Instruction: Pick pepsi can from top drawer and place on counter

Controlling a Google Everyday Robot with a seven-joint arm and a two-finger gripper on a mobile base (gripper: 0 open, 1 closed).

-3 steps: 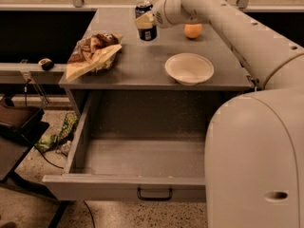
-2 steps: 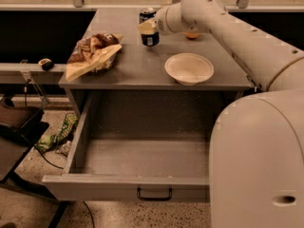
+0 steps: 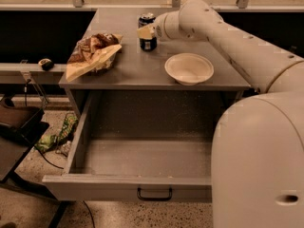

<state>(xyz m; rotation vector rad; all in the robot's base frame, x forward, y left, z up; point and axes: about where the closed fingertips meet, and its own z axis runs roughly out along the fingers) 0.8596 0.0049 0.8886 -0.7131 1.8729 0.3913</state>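
The pepsi can (image 3: 149, 42) stood upright near the back of the counter (image 3: 128, 74). The gripper (image 3: 146, 31) was right at the can, but I could not tell if it squeezed it. A chip bag (image 3: 92, 53) and a white bowl (image 3: 189, 69) sat nearby. The top drawer (image 3: 128, 190) hung open below.
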